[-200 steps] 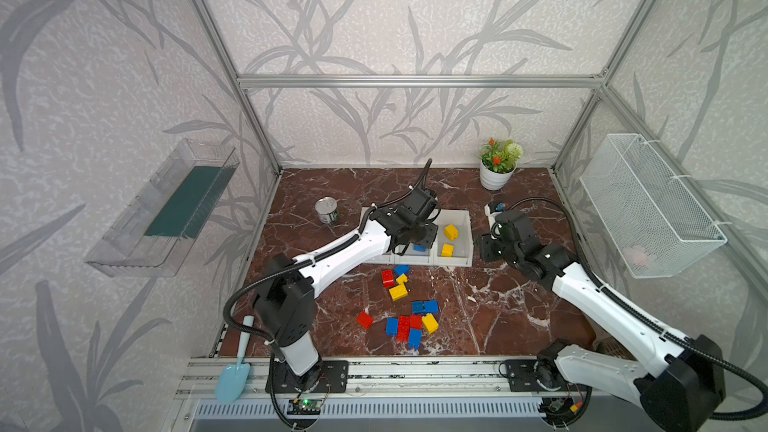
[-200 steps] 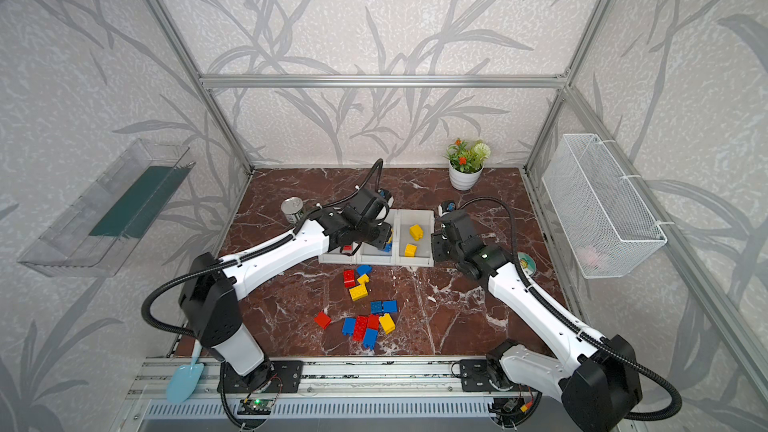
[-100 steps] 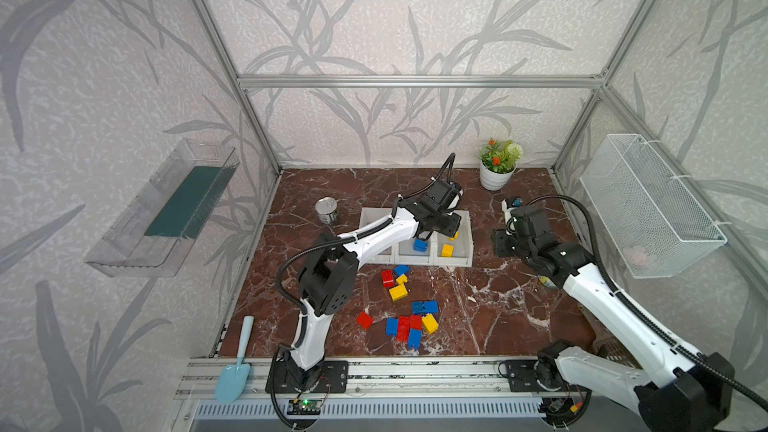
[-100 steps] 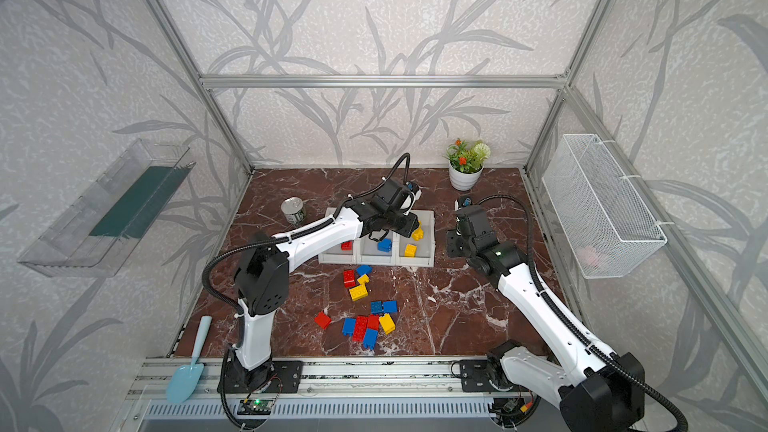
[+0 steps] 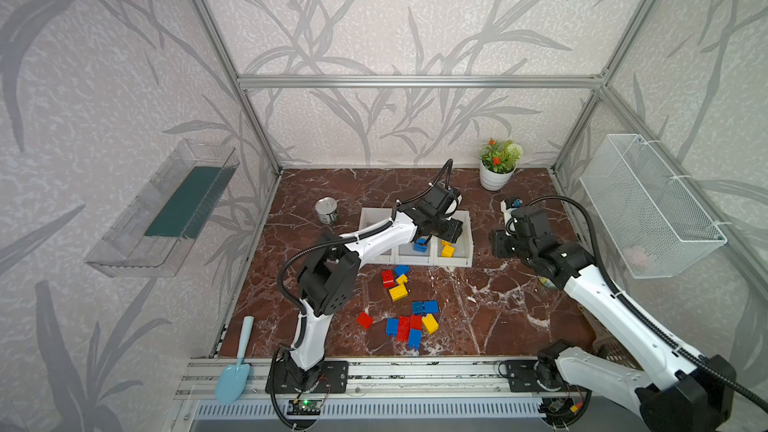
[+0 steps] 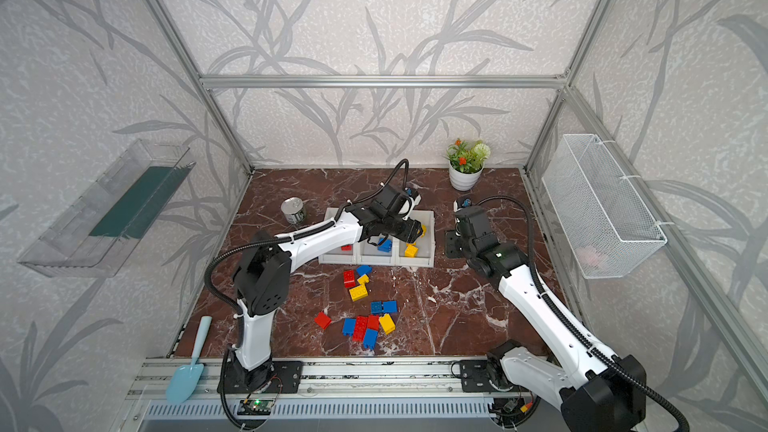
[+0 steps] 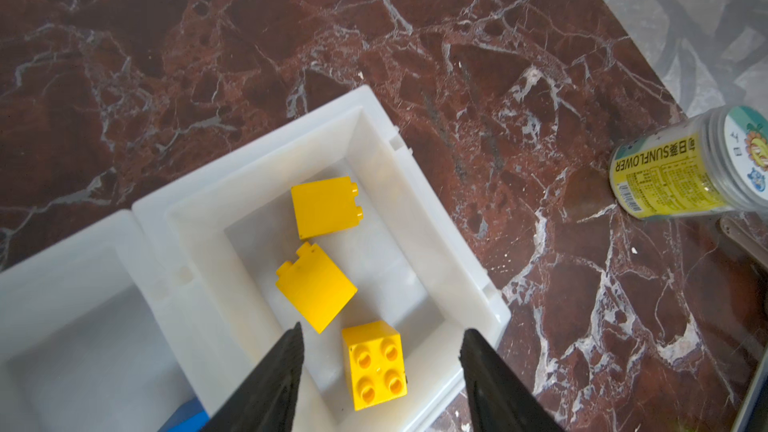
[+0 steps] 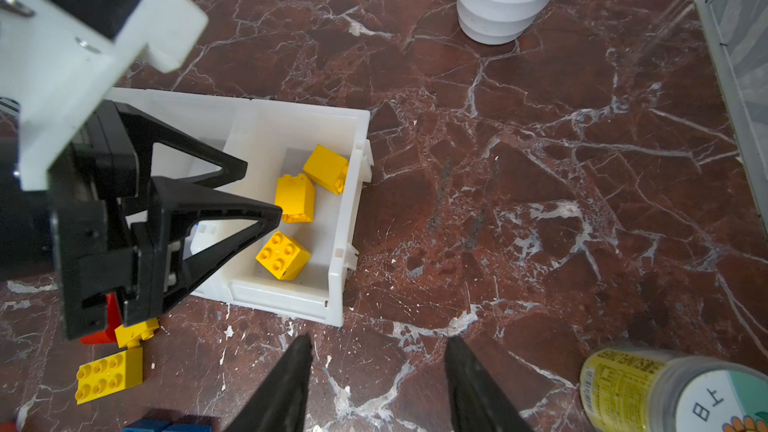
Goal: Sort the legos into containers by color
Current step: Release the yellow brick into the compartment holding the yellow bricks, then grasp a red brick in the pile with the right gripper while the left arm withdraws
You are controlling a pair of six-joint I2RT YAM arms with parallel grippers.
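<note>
Three white containers [image 5: 468,243] [image 6: 432,245] stand joined in a row. My left gripper [image 7: 380,332] [image 5: 446,234] [image 8: 262,191] hangs open over the right-hand container [image 7: 374,110] [image 8: 349,201], holding nothing. Three yellow legos lie in that container, one [image 7: 376,363] [image 8: 283,255] studs-up right under the jaws. The middle container holds a blue lego [image 5: 420,245]; the left one holds a red lego [image 6: 345,248]. Several loose legos [image 5: 409,326] [image 6: 370,326] lie on the marble in front. My right gripper [image 8: 378,342] [image 5: 500,243] is open over bare marble, right of the containers.
A tin can [image 5: 326,211] stands left of the containers and a flower pot [image 5: 496,172] at the back. A sunflower jar [image 8: 665,392] [image 7: 685,168] lies near my right gripper. A wire basket [image 5: 648,205] and a clear tray [image 5: 166,209] hang on the side walls.
My left gripper swung right from the other containers to over the right-hand one and opened; a third yellow lego now lies in it. My right arm drew back slightly to the right.
</note>
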